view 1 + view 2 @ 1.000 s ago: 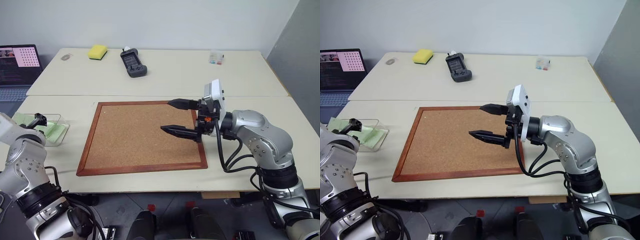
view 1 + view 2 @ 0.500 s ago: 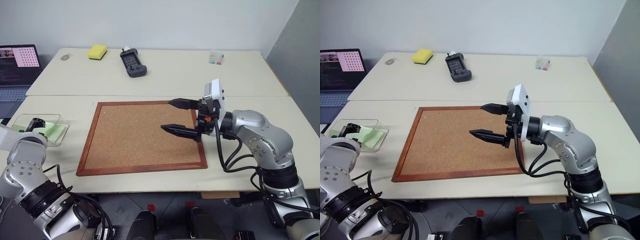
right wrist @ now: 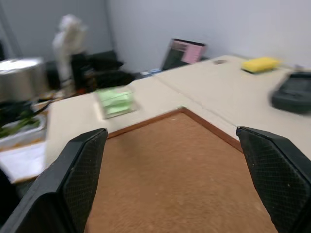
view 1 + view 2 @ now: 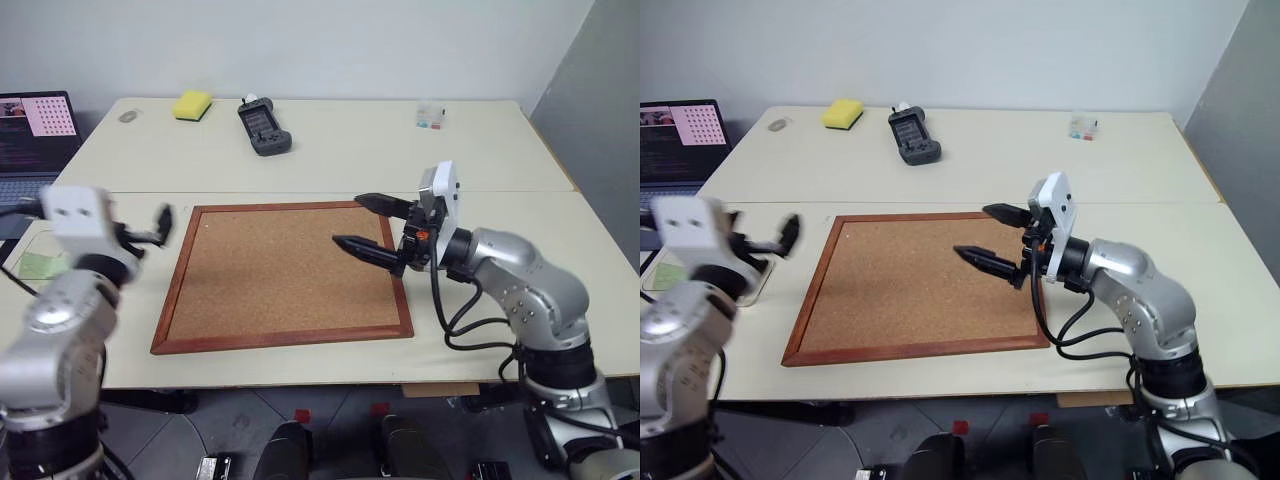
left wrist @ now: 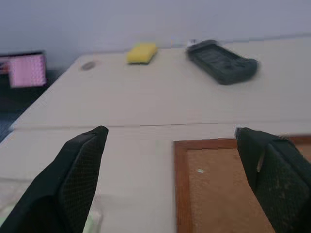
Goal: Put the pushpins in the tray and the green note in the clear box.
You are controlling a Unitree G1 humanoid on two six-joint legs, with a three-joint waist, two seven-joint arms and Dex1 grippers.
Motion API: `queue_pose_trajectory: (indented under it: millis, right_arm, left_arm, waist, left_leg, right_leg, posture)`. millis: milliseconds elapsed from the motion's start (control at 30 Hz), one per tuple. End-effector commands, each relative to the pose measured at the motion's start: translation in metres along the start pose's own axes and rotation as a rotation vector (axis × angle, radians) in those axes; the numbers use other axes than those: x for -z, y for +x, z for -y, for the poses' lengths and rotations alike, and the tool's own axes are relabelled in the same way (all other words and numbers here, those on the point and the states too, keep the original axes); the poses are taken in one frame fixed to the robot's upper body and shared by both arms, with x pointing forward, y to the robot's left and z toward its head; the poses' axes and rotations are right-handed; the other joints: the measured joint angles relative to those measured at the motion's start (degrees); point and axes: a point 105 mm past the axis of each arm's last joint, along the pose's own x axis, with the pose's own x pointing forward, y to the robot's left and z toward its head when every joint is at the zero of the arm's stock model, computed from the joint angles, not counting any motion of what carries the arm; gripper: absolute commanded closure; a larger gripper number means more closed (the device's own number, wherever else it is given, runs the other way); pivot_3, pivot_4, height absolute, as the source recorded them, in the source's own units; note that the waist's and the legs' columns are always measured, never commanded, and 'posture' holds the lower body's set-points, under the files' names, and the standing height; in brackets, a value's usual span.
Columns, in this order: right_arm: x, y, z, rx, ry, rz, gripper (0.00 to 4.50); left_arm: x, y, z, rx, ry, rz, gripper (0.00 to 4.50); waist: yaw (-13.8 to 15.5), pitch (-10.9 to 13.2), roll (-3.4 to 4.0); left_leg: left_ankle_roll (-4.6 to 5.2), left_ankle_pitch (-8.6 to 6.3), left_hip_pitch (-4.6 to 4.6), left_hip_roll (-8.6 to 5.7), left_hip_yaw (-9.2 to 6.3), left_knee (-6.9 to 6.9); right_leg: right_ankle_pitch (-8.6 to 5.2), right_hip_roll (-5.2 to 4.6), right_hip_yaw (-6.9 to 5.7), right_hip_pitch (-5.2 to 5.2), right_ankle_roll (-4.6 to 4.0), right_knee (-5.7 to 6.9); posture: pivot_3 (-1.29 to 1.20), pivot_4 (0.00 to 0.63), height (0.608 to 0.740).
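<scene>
Left pincer (image 4: 150,228) at left centre of the head view, raised beside the corkboard's (image 4: 285,270) left edge, fingers spread wide, empty; right pincer (image 4: 365,225) right of centre, over the corkboard's upper right part, also wide apart, gripping nothing. Green note (image 4: 38,265) at far left edge, inside the clear box (image 4: 752,286), mostly hidden behind the left arm; seen too as a green patch in the right wrist view (image 3: 115,101). Upper part of frame, on the far table (image 4: 340,140): yellow sponge (image 4: 194,103), dark handheld device (image 4: 264,126), tiny clear case (image 4: 431,116); laptop (image 4: 35,120) at upper left. Pushpins and tray: cannot tell where.
</scene>
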Motion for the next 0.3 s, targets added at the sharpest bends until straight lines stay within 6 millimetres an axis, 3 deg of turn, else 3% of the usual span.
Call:
queue_pose_trajectory:
  millis: [33,167,300]
  right_arm:
    - [0.015,-0.017,0.028,0.305,-0.162,-0.026,0.00]
    - [0.040,-0.031,0.036,0.463,-0.204,-0.072,0.00]
    - [0.059,-0.040,0.030,0.553,-0.155,-0.071,0.00]
  left_arm:
    - [0.011,-0.009,0.040,0.091,-0.056,0.059,0.04]
    - [0.022,-0.015,0.060,0.097,-0.127,0.065,0.04]
    - [0.027,-0.018,0.064,0.088,-0.129,0.071,0.04]
  waist:
    - [0.04,0.00,-0.01]
    - [0.04,0.00,-0.02]
    - [-0.09,0.00,-0.02]
  left_leg:
    - [0.01,-0.01,0.00,0.00,0.03,0.02]
    - [0.03,-0.01,-0.11,0.00,0.01,0.04]
    - [0.04,-0.02,-0.03,0.02,0.02,0.04]
  right_leg:
    - [0.00,0.00,0.01,0.00,0.00,0.00]
    - [0.00,0.02,0.00,-0.04,0.01,0.00]
    - [0.00,0.18,-0.02,0.00,0.01,0.03]
  posture:
    - [0.00,0.150,0.740]
    - [0.00,0.150,0.740]
    - [0.00,0.150,0.740]
